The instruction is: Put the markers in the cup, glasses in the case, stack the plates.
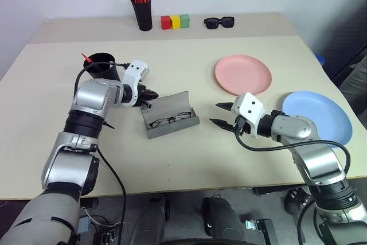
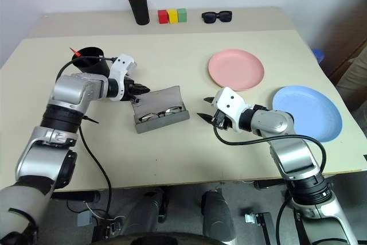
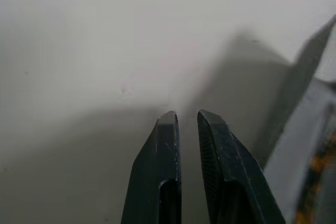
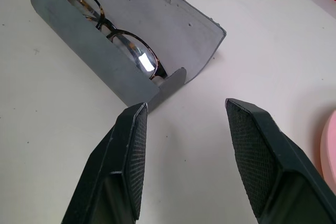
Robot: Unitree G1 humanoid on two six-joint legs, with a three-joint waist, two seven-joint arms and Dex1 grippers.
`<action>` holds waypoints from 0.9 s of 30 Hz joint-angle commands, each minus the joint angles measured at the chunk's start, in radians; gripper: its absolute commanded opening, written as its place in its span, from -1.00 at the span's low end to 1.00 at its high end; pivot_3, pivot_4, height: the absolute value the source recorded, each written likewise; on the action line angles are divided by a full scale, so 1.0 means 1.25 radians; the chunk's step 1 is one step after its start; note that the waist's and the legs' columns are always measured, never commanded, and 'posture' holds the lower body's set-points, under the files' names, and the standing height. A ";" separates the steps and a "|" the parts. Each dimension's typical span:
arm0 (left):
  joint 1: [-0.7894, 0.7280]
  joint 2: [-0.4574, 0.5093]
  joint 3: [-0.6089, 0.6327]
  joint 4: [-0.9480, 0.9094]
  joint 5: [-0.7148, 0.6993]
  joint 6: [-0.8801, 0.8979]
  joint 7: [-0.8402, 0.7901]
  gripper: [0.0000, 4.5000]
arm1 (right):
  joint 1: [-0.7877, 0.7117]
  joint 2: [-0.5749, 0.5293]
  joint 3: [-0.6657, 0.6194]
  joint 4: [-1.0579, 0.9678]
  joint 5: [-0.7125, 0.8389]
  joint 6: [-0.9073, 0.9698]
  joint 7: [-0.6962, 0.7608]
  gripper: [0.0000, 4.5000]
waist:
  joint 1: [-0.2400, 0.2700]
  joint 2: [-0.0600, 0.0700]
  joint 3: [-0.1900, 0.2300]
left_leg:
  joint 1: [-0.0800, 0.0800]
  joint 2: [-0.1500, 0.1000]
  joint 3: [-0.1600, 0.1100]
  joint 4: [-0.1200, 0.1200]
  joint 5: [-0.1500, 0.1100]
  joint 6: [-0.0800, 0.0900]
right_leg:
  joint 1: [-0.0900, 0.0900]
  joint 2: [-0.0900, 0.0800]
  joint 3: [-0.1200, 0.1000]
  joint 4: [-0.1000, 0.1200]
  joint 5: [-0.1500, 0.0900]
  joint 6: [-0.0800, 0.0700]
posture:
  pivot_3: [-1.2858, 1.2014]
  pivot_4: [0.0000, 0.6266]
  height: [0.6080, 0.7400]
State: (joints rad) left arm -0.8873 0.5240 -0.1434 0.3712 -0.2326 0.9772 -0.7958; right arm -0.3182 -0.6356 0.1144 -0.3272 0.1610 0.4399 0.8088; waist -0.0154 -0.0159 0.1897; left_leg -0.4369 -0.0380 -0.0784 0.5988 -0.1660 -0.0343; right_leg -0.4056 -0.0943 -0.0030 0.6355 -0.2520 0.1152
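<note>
marker (image 1: 87,58) mostly hidden in cup (image 1: 104,65)

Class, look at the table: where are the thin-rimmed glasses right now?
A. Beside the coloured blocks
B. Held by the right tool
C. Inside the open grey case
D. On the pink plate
C: the glasses lie inside the open grey case, whose lid stands up behind them.
</note>
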 commanded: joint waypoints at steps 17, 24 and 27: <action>0.331 0.061 0.054 -0.419 -0.049 -0.374 -0.089 -0.75 | -0.110 0.037 0.007 0.117 -0.033 -0.011 -0.051 0.06 | 0.003 0.000 0.000 | 0.000 0.001 0.000 0.000 0.000 0.000 | 0.000 -0.001 0.001 -0.001 0.000 -0.001 | 0.03 -0.52 1.00; 0.436 0.001 0.156 -0.466 -0.130 -0.509 -0.075 -0.75 | -0.260 0.034 0.050 0.429 -0.216 -0.083 -0.219 0.06 | 0.002 0.001 0.000 | 0.000 0.000 0.001 0.000 0.000 0.000 | 0.000 -0.001 0.001 -0.001 -0.001 -0.002 | 0.03 -0.52 1.00; 0.482 0.007 0.164 -0.514 -0.167 -0.505 -0.094 -0.75 | -0.309 0.036 0.078 0.552 -0.269 -0.149 -0.241 0.06 | 0.002 0.001 0.000 | 0.000 0.000 0.002 0.000 0.000 0.000 | -0.001 -0.001 0.001 -0.001 0.000 -0.001 | 0.03 -0.52 1.00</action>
State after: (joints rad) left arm -0.2961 0.5262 0.0323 -0.2034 -0.3987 0.3628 -0.8983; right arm -0.6639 -0.5854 0.1992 0.3185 -0.1354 0.3159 0.5259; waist -0.0128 -0.0151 0.1893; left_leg -0.4369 -0.0379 -0.0757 0.5988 -0.1659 -0.0343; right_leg -0.4063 -0.0960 -0.0017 0.6344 -0.2519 0.1141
